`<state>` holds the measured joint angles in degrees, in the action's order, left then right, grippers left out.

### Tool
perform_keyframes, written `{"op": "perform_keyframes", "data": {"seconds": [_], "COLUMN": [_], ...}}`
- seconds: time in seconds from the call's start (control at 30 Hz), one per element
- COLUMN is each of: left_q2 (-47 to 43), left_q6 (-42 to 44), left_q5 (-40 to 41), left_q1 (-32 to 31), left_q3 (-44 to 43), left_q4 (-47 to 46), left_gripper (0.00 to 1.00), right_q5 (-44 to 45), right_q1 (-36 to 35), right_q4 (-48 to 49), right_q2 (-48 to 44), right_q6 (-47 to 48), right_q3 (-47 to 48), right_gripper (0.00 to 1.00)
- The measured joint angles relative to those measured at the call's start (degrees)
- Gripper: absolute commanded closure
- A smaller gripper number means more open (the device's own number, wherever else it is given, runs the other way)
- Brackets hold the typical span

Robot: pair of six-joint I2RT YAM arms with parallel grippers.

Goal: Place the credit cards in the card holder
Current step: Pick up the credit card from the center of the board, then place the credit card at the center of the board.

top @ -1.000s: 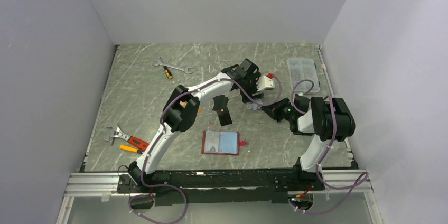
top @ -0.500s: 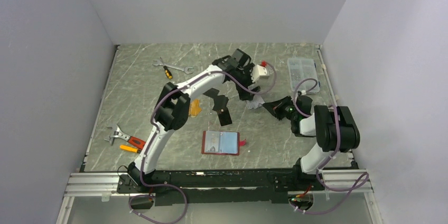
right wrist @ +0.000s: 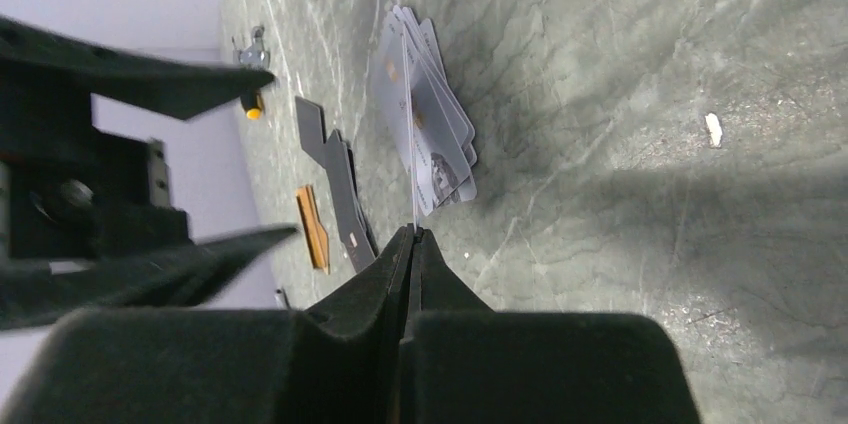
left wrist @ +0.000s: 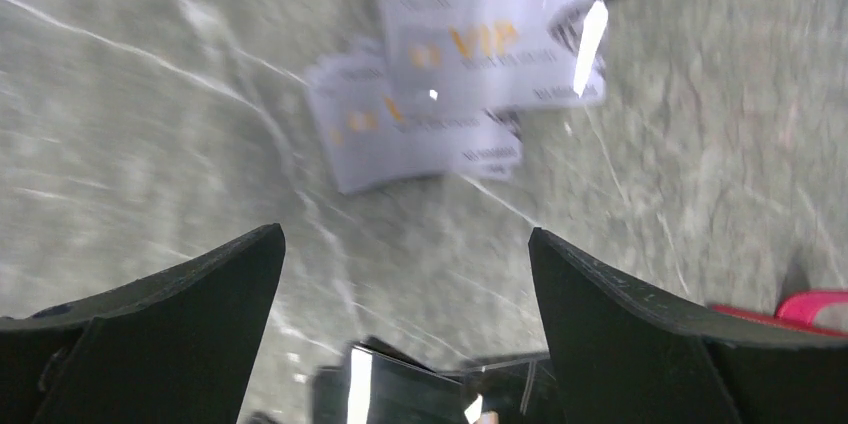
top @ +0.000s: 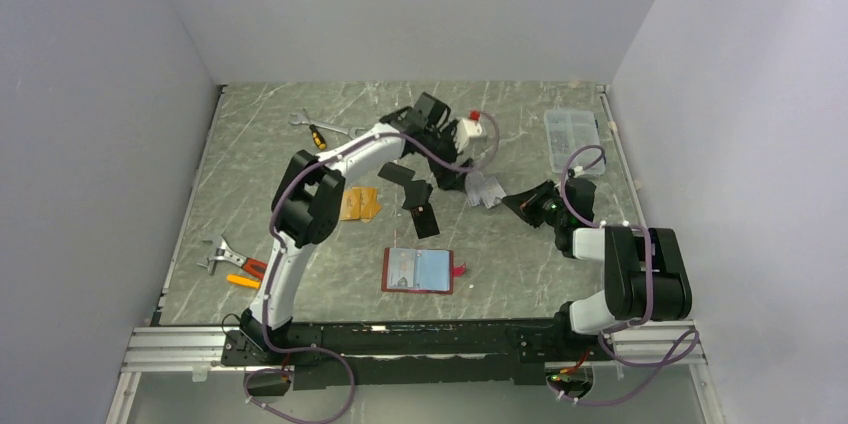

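Observation:
Several silver-grey credit cards lie fanned on the table. My right gripper is shut on the edge of one silver card, which tilts up off the fan. The left gripper hangs open just left of the fan, nothing between its fingers. Black cards and orange cards lie further left. The dark-red card holder lies open near the front.
A clear compartment box stands at the back right. A wrench and screwdriver lie at the back left, pliers and orange-handled tools at the front left. White walls close in three sides.
The left gripper has opened wide and pulled back leftward off the silver cards. The right gripper has shut on one silver card, and its elbow has swung toward the near edge.

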<state>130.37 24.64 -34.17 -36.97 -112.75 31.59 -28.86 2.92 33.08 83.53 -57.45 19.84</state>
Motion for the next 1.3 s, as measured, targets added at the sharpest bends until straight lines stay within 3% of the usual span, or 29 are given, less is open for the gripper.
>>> {"op": "perform_keyframes", "data": {"seconds": [0.17, 0.67, 1.0, 1.17, 1.3], "left_q2": [-5.40, -12.90, -12.90, -12.87, -12.76], "left_q6": [6.64, 19.41, 24.15, 24.26, 24.65], "left_q5": [5.60, 21.31, 26.58, 27.87, 27.87], "left_q1": [-4.42, -12.09, -15.69, -15.85, -16.37], "left_q3": [15.26, 31.50, 34.05, 33.99, 33.88], "left_q4": [-5.90, -27.10, -36.15, -38.51, -38.93], "left_gripper": [0.01, 0.01, 0.01, 0.09, 0.10], "right_q5": [0.28, 1.53, 1.86, 1.84, 1.79], "right_q1": [0.00, -0.66, -1.09, -1.11, -1.14], "right_q4": [-3.58, -9.31, -11.02, -11.78, -11.78], "right_q2": [-0.59, -2.80, -4.11, -4.13, -4.13], "right_q6": [1.03, -4.15, -7.76, -8.85, -10.01], "right_q3": [1.22, 3.32, 4.68, 4.76, 4.79], "right_gripper": [1.00, 1.00, 1.00, 1.00, 1.00]}}
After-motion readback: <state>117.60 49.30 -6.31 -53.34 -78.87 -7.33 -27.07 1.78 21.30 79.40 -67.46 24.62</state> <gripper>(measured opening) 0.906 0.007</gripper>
